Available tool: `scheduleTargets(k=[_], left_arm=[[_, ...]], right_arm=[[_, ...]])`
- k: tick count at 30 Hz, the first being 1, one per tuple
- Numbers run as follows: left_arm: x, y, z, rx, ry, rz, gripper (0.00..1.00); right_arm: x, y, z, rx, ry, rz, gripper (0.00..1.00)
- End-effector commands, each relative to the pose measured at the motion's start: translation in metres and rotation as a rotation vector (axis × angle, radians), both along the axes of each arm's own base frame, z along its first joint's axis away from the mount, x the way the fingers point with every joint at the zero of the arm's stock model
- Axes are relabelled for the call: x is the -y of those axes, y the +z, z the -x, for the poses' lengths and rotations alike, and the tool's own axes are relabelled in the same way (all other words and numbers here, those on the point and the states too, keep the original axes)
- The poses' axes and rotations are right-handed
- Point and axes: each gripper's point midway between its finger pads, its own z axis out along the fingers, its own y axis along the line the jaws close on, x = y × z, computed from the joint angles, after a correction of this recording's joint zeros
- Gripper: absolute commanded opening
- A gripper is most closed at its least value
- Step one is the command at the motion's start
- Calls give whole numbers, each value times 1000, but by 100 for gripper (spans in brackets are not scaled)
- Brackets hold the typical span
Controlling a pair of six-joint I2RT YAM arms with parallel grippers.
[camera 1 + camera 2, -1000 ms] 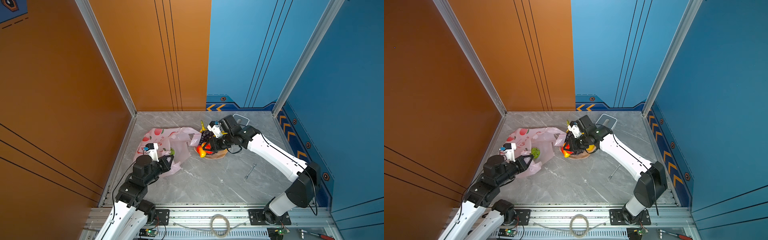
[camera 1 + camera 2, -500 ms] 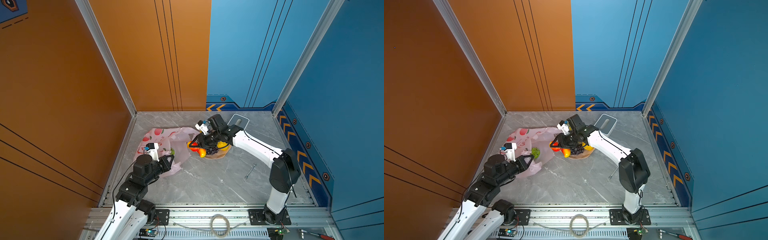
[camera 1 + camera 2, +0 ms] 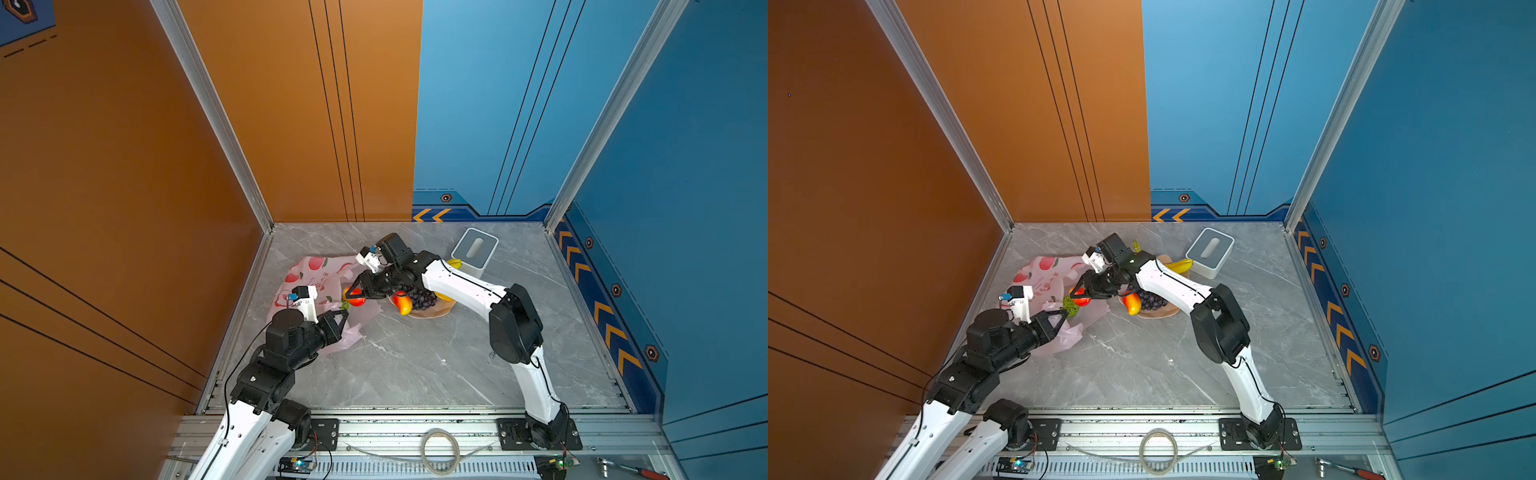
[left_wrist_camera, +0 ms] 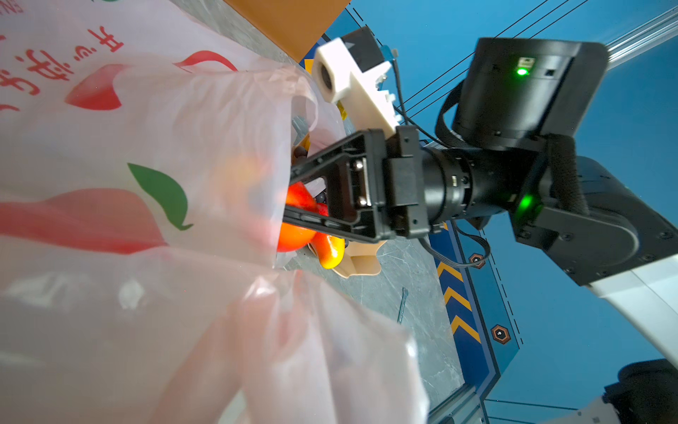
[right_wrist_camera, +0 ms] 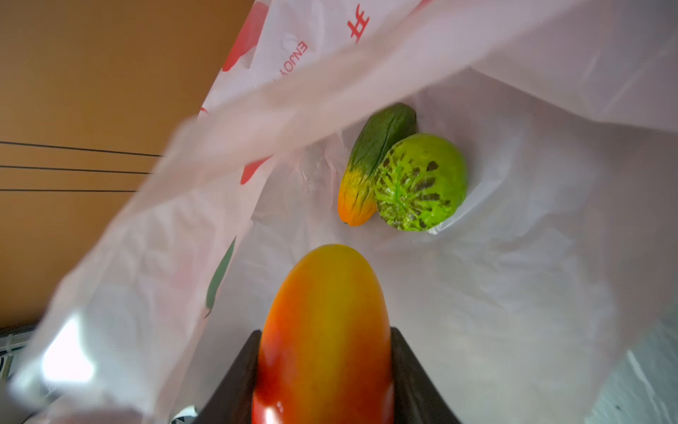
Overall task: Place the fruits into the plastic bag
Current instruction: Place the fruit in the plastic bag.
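The right gripper (image 3: 351, 294) is reaching into the mouth of the thin, translucent pale-pink plastic bag (image 3: 309, 272) printed with red peaches, its jaws partly spread and clamping a glossy red-to-yellow toy fruit (image 5: 324, 323) by its flanks. The left gripper (image 3: 340, 318) is staying raised at the bag's near edge with its fingers pressed together, apparently pinching the film and lifting the upper lip so the opening is gaping. Inside, a green-and-orange toy papaya (image 5: 370, 161) and a bright green bumpy toy fruit (image 5: 422, 183) are lying against each other on the bag floor. A dark purple toy grape bunch (image 3: 424, 298), a red-yellow toy mango (image 3: 403, 304) and yellow toy bananas (image 3: 1181, 265) are waiting on the beige wavy-edged plate (image 3: 444, 311) just beside the bag. The step in hand looks like the drop-off of one fruit. The next move is calling for carrying it deeper past the lip, then spreading the jaws so it is settling inside, not rolling back out.
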Motion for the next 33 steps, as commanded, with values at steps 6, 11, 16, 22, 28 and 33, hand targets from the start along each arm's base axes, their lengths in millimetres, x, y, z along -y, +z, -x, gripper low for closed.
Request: scheduleTargets(k=[6,11,16,22,28,33], left_arm=[[2,11,2,24,-20,6,0],[1,9,3,19,-20,4,0],[1,8,4,17,-19,9,0],[0,6,6,14,-19,9,0],[0,3,7,11,-20,6,0],[-1,-2,8,6,-16,10,0]], right_arm=[[-33,-22,-11,37,-27,30,39],[-49,-32,-19,57,-45,36,39],[-69,-35,-18,82,-44,25,39],[-91,-46,-12,63,-29,6,39],[-107,-59,-3,27,-13,-20,41],[-114,-71,10,16,11,-8,47]])
